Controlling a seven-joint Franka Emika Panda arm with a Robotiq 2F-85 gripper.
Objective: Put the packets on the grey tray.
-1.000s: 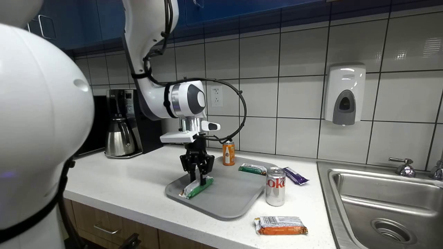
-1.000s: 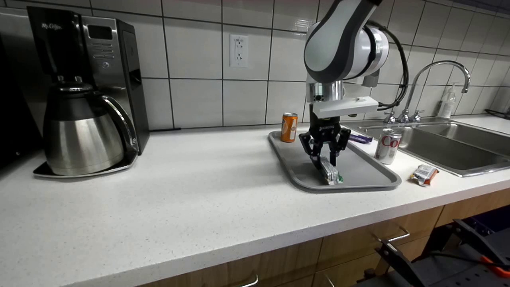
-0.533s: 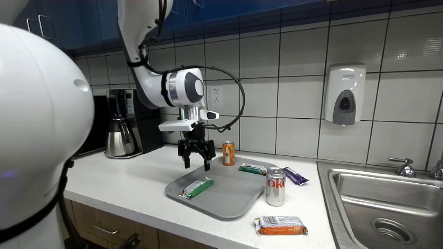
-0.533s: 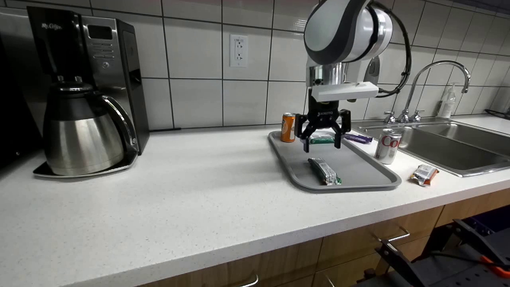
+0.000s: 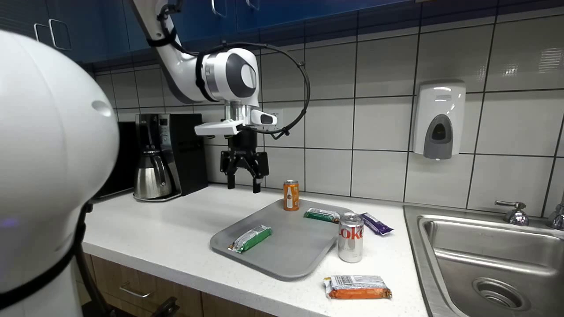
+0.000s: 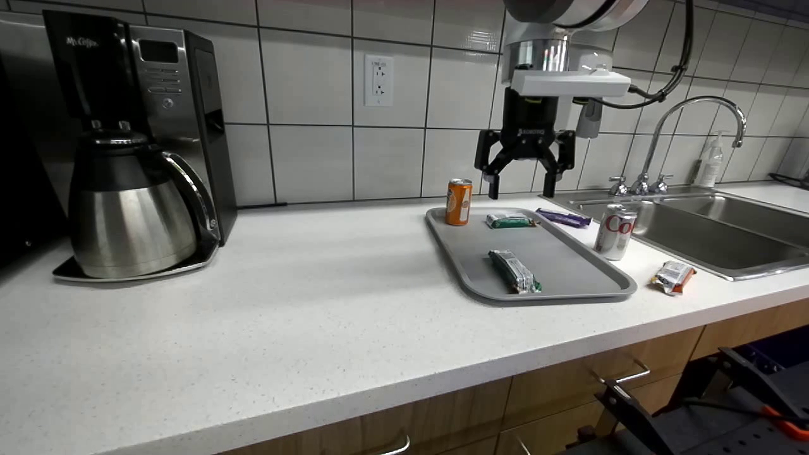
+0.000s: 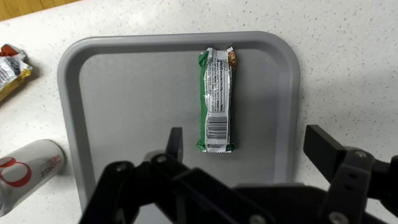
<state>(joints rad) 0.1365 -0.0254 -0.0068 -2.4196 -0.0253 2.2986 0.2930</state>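
On the grey tray (image 5: 291, 253), read as a clock face in an exterior view, a green packet (image 5: 250, 239) lies at 9 o'clock and a second green packet (image 5: 321, 215) at 2, with an orange can (image 5: 291, 196) standing at 12. Off the tray, on the table (image 5: 176, 222), a silver can (image 5: 351, 240) stands just beside it at 3 o'clock; a purple packet (image 5: 376, 223) lies farther out, between 2 and 3, and an orange packet (image 5: 358, 288) at 4. The gripper (image 5: 243, 185) hangs in the air towards 11 o'clock, its jaws spread wide, holding nothing.
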